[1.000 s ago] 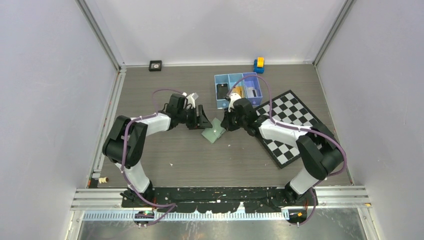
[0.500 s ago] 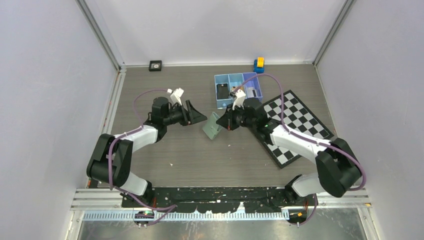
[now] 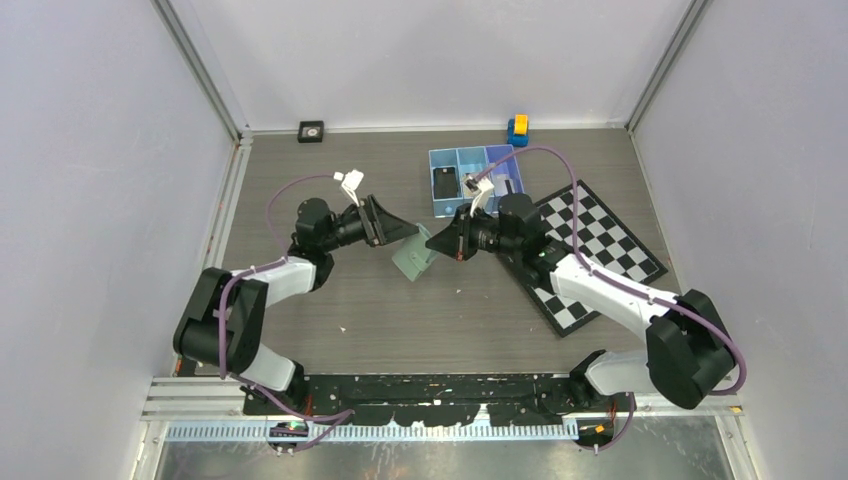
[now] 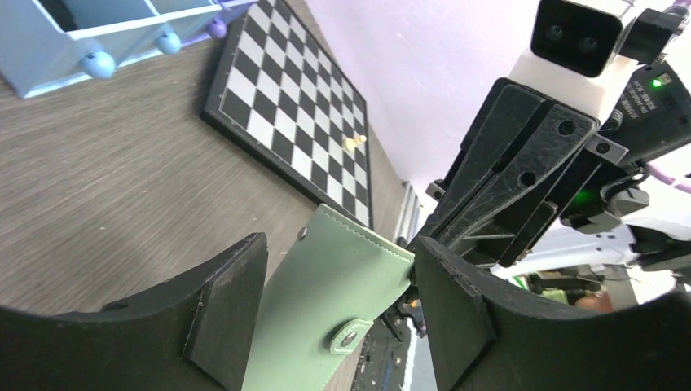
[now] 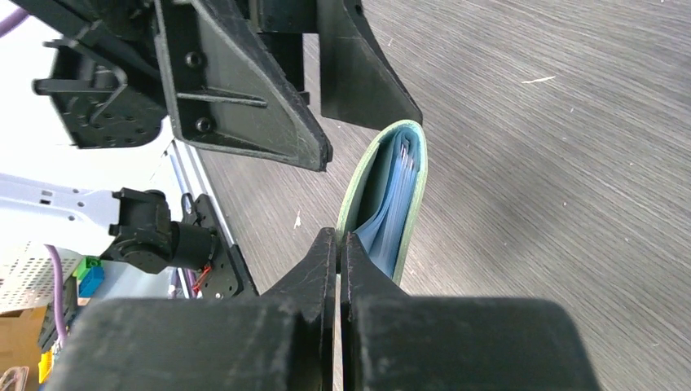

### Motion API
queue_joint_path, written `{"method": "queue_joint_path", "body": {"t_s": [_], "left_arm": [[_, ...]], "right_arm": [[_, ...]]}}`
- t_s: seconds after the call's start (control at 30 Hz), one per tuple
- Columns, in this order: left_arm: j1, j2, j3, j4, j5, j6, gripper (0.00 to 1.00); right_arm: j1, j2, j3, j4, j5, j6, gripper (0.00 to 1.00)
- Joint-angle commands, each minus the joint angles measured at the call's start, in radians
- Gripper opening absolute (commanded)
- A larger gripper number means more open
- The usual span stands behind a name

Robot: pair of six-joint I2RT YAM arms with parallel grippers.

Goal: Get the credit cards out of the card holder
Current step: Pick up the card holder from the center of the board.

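One chessboard (image 3: pixel 605 225), blue tray (image 3: pixel 470 150) beyond card holder (image 3: pixel 411 263)

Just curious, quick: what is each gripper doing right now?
Left gripper: open, wallet in the gap, not gripped.
Right gripper: closed on the wallet's edge.

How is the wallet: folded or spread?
Folded, slightly gaping: the wallet has green sides that meet at the far end, with blue inner faces showing between them.

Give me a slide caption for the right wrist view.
Right hand pinches the wallet by one edge, blue pockets showing; left hand open beyond.
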Motion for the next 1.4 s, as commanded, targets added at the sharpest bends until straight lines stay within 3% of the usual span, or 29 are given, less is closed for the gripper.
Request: {"method": "queue_joint_path", "body": {"t_s": [0.0,0.1,0.4,0.63,0.77,0.83,1.0,1.07,1.1,1.13,1.2,1.27,1.37], "left_arm": [[0.003,0.081,0.014,0.253,0.097,-0.166,0.68],[0.001,0.159,0.026,0.363,0.124,-0.256,0.68],[-0.018,0.214,0.050,0.426,0.158,-0.322,0.63],[-0.037,0.219,0.067,0.400,0.177,-0.308,0.42],[-0.037,0.213,0.067,0.392,0.179,-0.299,0.35],[-0.037,0.208,0.069,0.374,0.178,-0.288,0.20],[-0.037,0.207,0.072,0.357,0.176,-0.275,0.00],[-0.037,0.203,0.073,0.322,0.169,-0.248,0.00],[-0.037,0.195,0.071,0.290,0.159,-0.225,0.00],[-0.037,0.183,0.067,0.251,0.145,-0.191,0.00],[-0.037,0.141,0.059,0.141,0.103,-0.110,0.00],[-0.037,0.085,0.052,0.015,0.041,-0.018,0.00],[-0.038,-0.010,0.041,-0.176,-0.071,0.105,0.00]], "right_arm": [[-0.022,-0.068,-0.015,0.119,-0.057,0.045,0.00],[-0.040,-0.077,-0.030,0.155,-0.082,0.068,0.00],[-0.111,-0.087,-0.062,0.202,-0.076,0.132,0.00],[-0.179,-0.054,-0.075,0.243,-0.085,0.193,0.00],[-0.189,-0.039,-0.073,0.241,-0.089,0.197,0.00],[-0.190,-0.031,-0.068,0.232,-0.086,0.194,0.00],[-0.190,-0.019,-0.059,0.192,-0.047,0.179,0.01],[-0.190,-0.013,-0.053,0.164,-0.018,0.174,0.09],[-0.190,-0.008,-0.051,0.152,-0.002,0.173,0.23],[-0.190,-0.003,-0.052,0.142,0.019,0.173,0.44],[-0.190,0.008,-0.057,0.126,0.062,0.179,0.65],[-0.190,0.023,-0.052,0.103,0.091,0.182,0.78],[-0.171,0.039,-0.038,0.077,0.107,0.174,0.83]]}}
